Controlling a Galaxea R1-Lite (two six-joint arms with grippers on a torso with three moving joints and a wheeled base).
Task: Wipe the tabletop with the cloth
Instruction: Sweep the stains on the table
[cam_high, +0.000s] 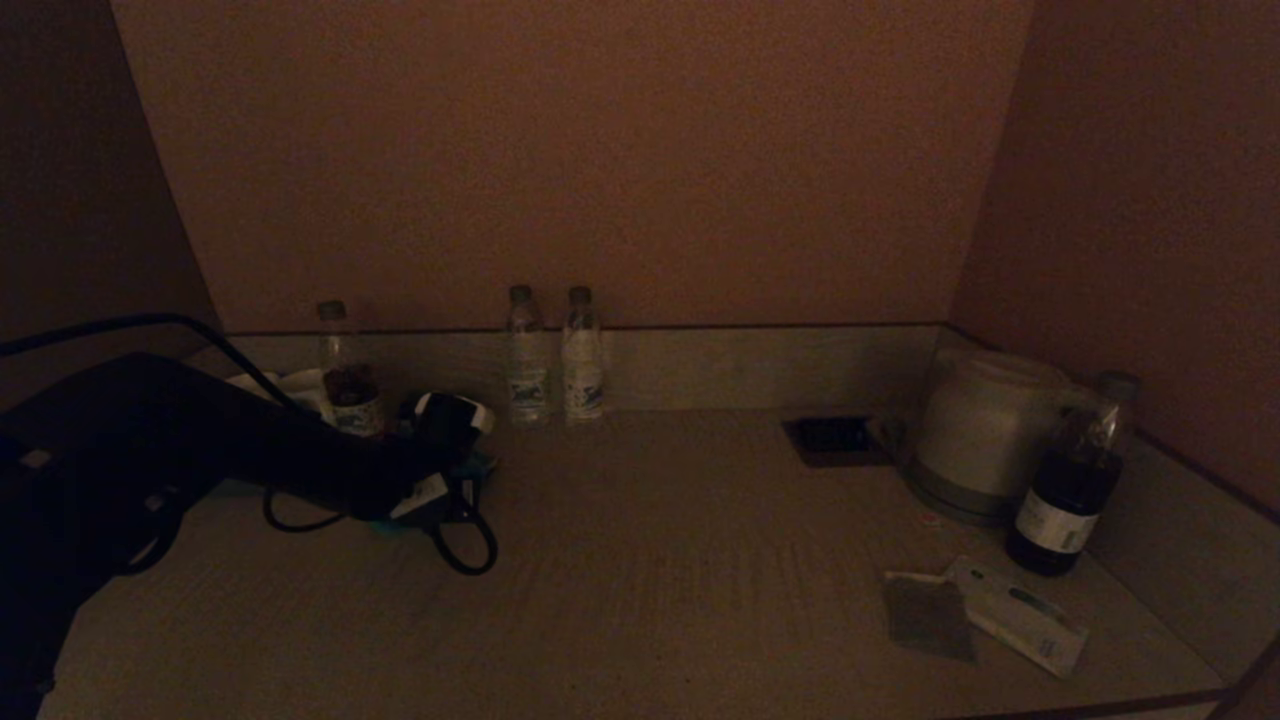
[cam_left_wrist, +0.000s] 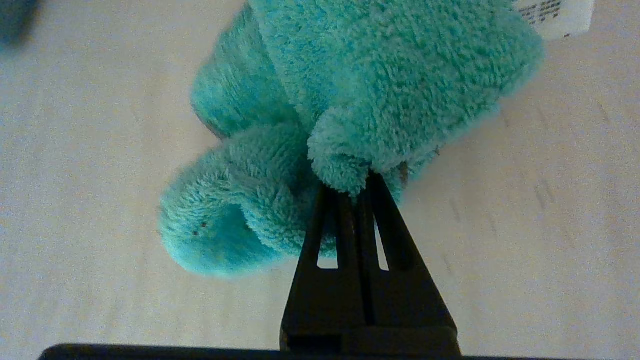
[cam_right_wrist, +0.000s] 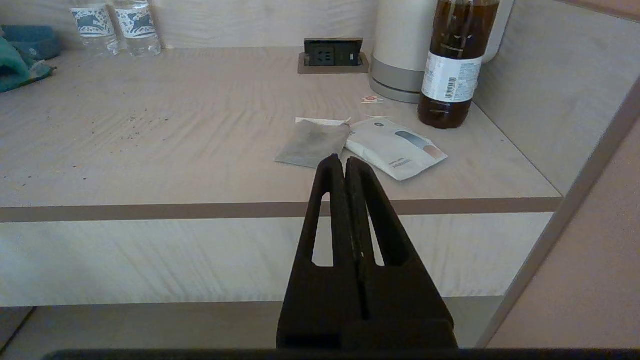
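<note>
The teal fluffy cloth (cam_left_wrist: 375, 75) is bunched up, with a white label at one corner. My left gripper (cam_left_wrist: 352, 181) is shut on a fold of it, close over the light wood tabletop (cam_left_wrist: 550, 225); I cannot tell whether the cloth touches the wood. In the head view my left arm (cam_high: 300, 450) reaches over the table's left part, near the back, and a bit of cloth (cam_high: 482, 465) shows at its end. My right gripper (cam_right_wrist: 340, 161) is shut and empty, held off the table's front edge. Dark crumbs (cam_right_wrist: 135, 120) lie on the tabletop (cam_right_wrist: 200, 150).
Two water bottles (cam_high: 555, 355) and a third bottle (cam_high: 345, 370) stand along the back wall. A white kettle (cam_high: 985, 440), a dark bottle (cam_high: 1065, 490), a recessed socket (cam_high: 835, 440) and two flat packets (cam_high: 980, 615) are at the right. Walls close both sides.
</note>
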